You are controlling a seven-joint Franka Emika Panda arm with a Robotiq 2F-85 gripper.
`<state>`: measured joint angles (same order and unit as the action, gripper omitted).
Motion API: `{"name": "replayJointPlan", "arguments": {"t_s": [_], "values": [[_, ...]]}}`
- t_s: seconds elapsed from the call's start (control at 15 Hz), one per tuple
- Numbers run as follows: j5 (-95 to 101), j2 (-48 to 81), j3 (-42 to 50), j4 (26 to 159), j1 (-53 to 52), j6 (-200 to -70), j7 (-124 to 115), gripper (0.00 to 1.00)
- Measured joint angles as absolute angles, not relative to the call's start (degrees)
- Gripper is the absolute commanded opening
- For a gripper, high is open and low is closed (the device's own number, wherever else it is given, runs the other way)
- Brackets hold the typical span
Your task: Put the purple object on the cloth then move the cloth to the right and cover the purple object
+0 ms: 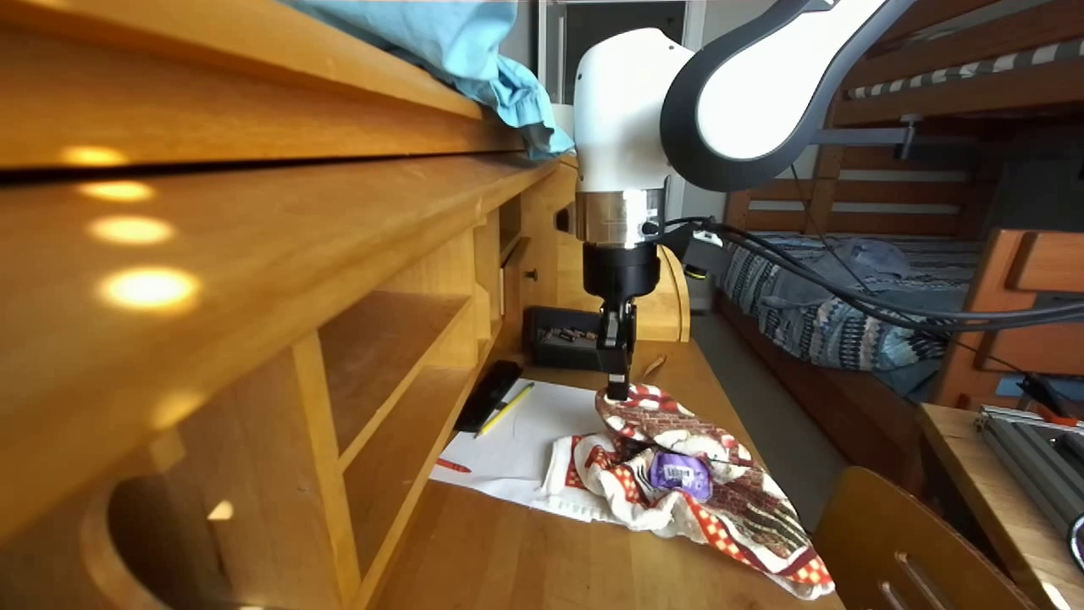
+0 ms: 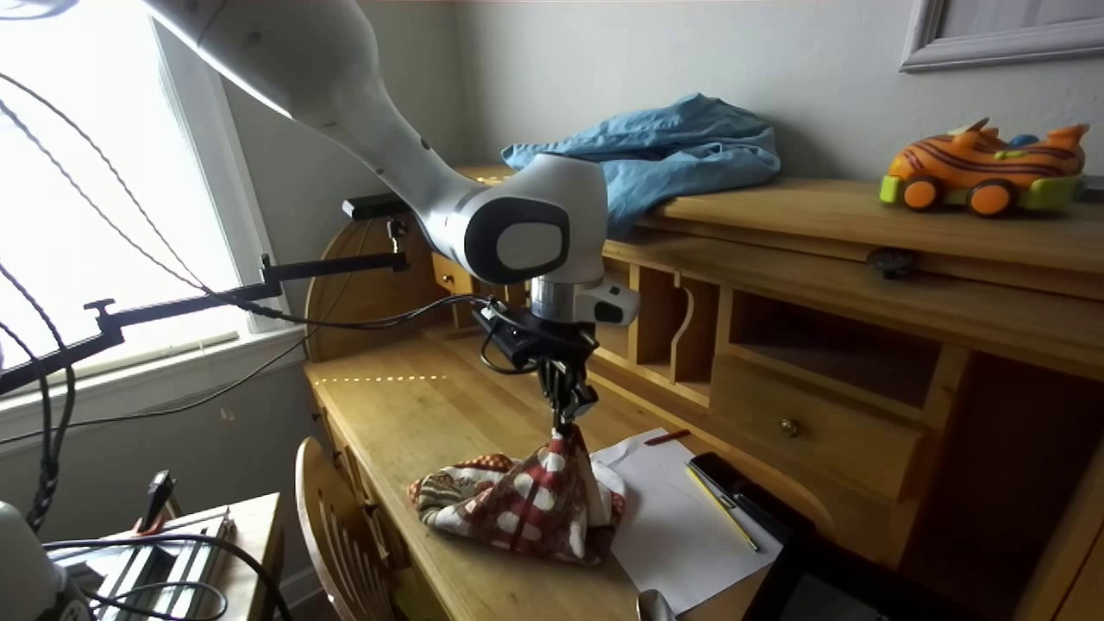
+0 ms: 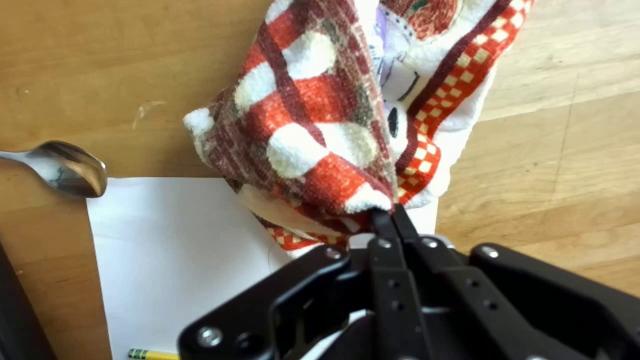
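so, cloth (image 2: 523, 507) corner-up in gripper (image 2: 563, 426)

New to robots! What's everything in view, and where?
purple object: 1, purple, on cloth
cloth: 1, red-white print, on desk, partly lifted
paper: 1+, white, partly under cloth
pencil: 1, yellow, on paper
red stick: 1, red, at paper's edge
spoon: 1, silvery, by paper
device: 1, black, by pencil
tray: 1, black, on desk
fabric: 1, light blue, atop desk
toy car: 1, orange, atop desk
desk: 1, brown, below arm
chair: 1, brown, beside desk
bunk bed: 1, brown, beyond chair
window: 1, white, near desk
frame: 1, grey, on wall
cables: several, black, along arm
arm: 1, white-black, over desk
gripper: 1, black, shut on cloth
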<state>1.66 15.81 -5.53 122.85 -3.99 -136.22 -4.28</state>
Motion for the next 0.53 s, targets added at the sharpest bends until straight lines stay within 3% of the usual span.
{"name": "replayJointPlan", "arguments": {"t_s": [0.53], "values": [[1.63, 19.68, -7.08, 119.77, -5.47, -137.31, -3.94, 0.01]]}}
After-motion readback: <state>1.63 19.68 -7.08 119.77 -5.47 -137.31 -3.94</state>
